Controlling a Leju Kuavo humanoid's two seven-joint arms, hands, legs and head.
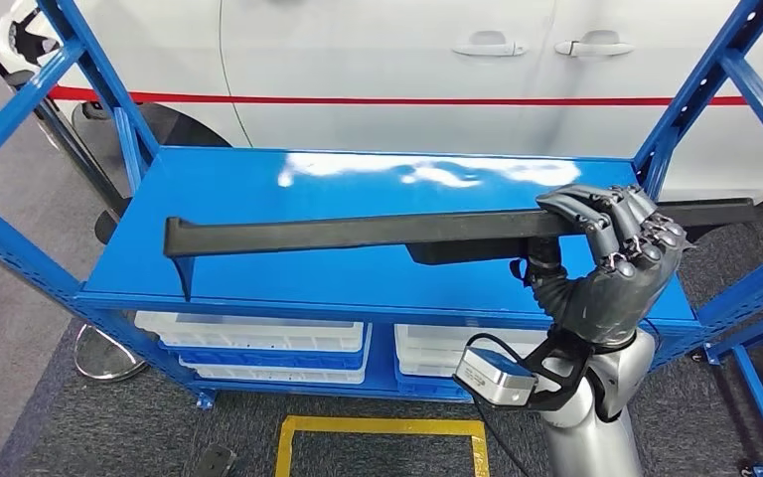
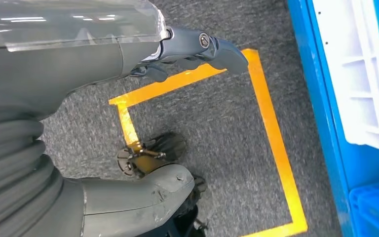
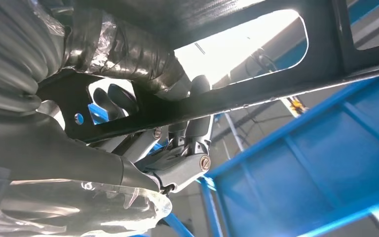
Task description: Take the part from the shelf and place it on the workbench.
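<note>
A long black bar-shaped part stretches across the blue shelf top in the head view, held level just above it. My right hand grips the part near its right end, fingers wrapped over its top. In the right wrist view the black part with its cut-outs runs close past the hand's fingers. My left hand hangs over the grey floor, its fingers apart and holding nothing.
The blue shelf frame has uprights at left and right. White bins sit on the lower shelf. A white car stands behind. A yellow square marks the grey floor in front.
</note>
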